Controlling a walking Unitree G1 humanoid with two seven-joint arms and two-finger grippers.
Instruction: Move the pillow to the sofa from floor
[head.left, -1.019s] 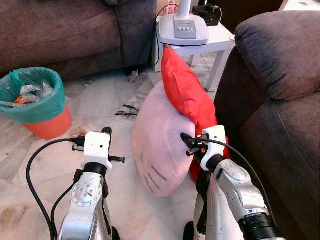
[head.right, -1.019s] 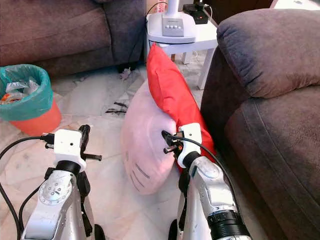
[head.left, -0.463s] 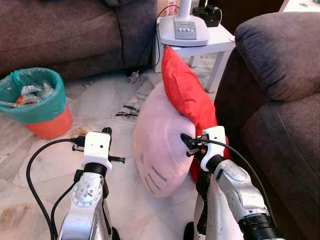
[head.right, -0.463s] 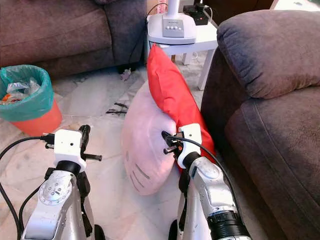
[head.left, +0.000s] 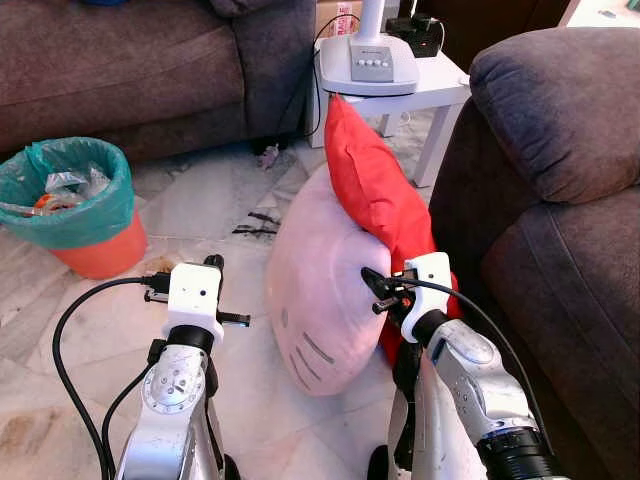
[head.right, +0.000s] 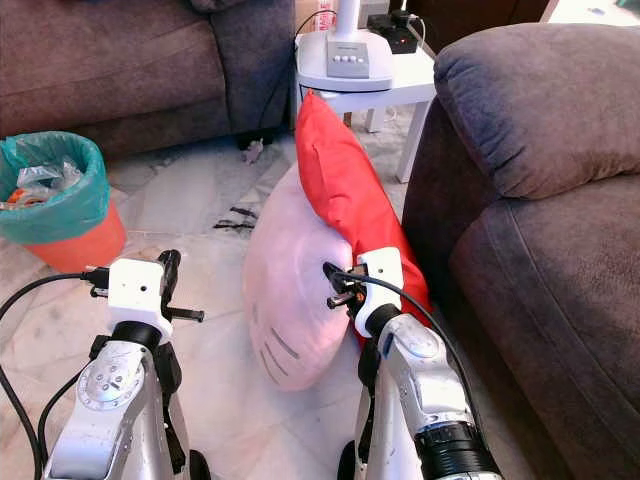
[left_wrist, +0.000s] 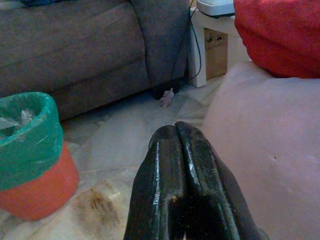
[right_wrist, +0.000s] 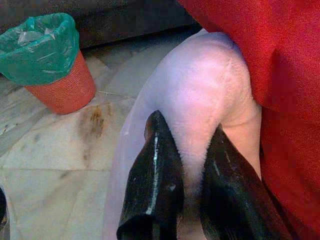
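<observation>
A big pink pillow with a stitched face stands on the marble floor. It leans on a red pillow, which rests against the grey-brown sofa on the right. My right gripper is at the pink pillow's right edge, and its two black fingers pinch a bulge of pink fabric between them. My left gripper is shut with nothing in it. It hovers over the floor to the left of the pink pillow, without touching it.
An orange bin with a green bag and rubbish stands on the left. A second dark sofa runs along the back. A white side table carrying a white appliance base stands behind the pillows. Small dark debris lies on the floor.
</observation>
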